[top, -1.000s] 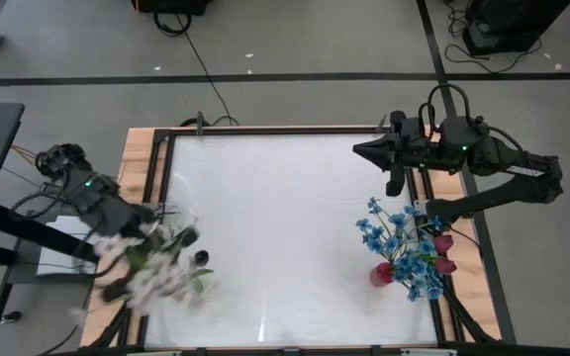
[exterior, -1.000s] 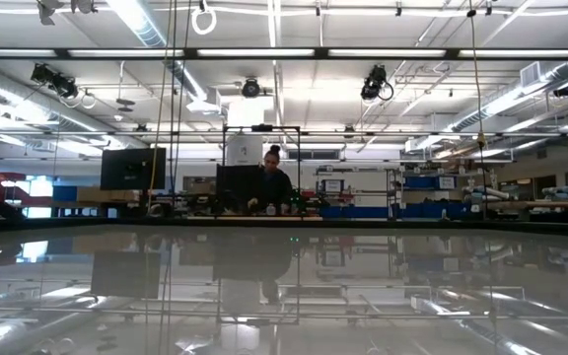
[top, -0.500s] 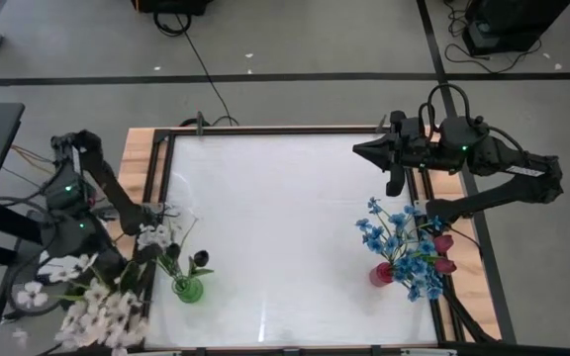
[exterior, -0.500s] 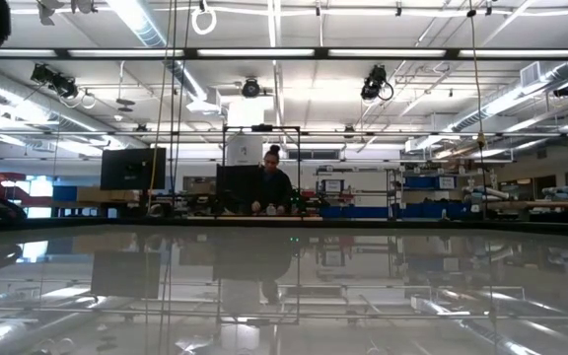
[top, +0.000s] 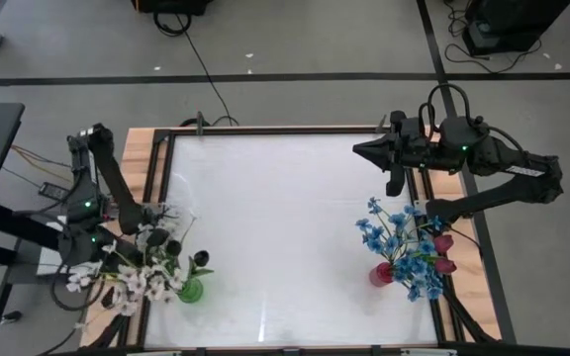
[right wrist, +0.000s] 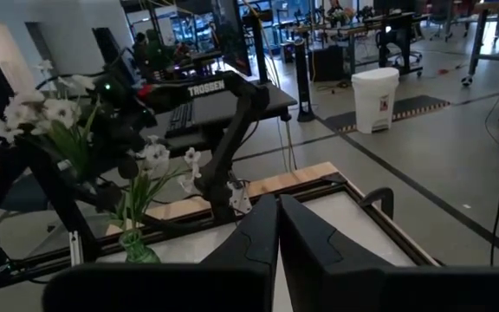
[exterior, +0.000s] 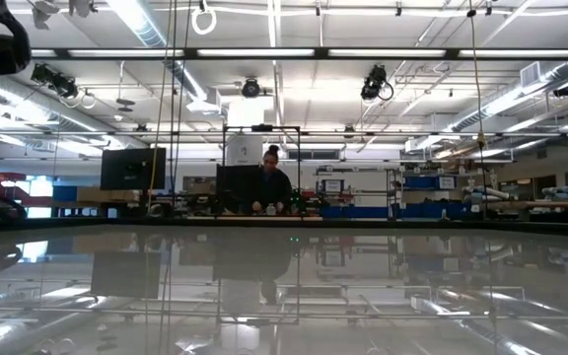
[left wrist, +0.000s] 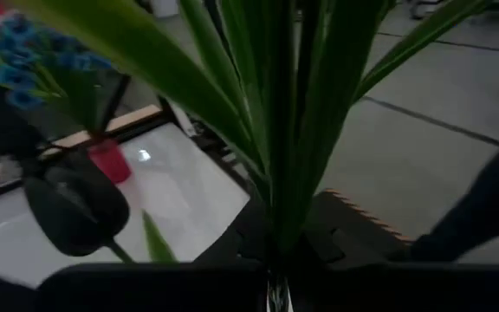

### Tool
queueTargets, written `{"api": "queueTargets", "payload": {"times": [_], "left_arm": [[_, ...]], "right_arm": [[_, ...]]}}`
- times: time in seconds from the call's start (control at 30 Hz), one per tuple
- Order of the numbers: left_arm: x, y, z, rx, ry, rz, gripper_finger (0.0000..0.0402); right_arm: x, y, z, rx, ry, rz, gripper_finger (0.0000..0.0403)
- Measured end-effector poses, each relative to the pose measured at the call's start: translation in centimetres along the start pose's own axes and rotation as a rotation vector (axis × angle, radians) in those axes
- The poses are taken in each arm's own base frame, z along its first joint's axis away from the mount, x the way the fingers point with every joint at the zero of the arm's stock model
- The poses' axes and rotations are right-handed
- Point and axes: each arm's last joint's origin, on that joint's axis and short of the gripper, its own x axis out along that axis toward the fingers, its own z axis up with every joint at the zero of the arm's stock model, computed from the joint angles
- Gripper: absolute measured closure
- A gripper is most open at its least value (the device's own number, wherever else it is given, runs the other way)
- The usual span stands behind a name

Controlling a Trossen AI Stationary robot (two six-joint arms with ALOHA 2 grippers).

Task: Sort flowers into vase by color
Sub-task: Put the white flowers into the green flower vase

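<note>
The left gripper (top: 117,265) is clamped on a bunch of white flower sprays (top: 144,279), holding the green stems (left wrist: 275,130) just beside the green vase (top: 190,290) at the table's (top: 285,218) near left corner. To seat them well, I'd keep the stems upright and centred over the vase mouth, lowering slowly so the dark bud (top: 201,259) isn't knocked. The right gripper (top: 362,150) waits pinched shut, empty, at the far right edge. From above, the blue blossoms (top: 394,237) and dark red tulips (top: 444,253) stand in the red vase (top: 381,274). The right wrist view alone shows the white sprays side-on; the low view misses all flowers.
</note>
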Motion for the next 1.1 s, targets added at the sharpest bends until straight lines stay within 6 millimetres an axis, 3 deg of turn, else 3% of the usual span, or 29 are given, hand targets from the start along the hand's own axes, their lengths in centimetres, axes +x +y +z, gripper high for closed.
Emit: {"api": "queueTargets", "payload": {"times": [0.13, 0.43, 0.7, 0.97, 1.1], "left_arm": [[0.1, -0.3, 0.5, 0.053, -0.004, 0.051, 0.0379], [-0.9, 0.3, 5.6, 0.091, 0.054, 0.165, 0.0379], [1.0, -1.3, 7.9, 0.05, 0.103, 0.305, 0.0379], [2.9, -2.8, 6.8, -0.113, 0.148, 0.366, 0.0379], [3.1, -3.9, 5.5, -0.113, 0.193, 0.359, 0.0379]], "right_arm": [[0.0, 0.0, 0.0, 0.0, 0.0, 0.0, 0.038], [0.0, 0.0, 0.0, 0.0, 0.0, 0.0, 0.038], [0.0, 0.0, 0.0, 0.0, 0.0, 0.001, 0.038], [0.0, 0.0, 0.0, 0.0, 0.0, 0.001, 0.038], [0.0, 0.0, 0.0, 0.0, 0.0, 0.001, 0.038]]}}
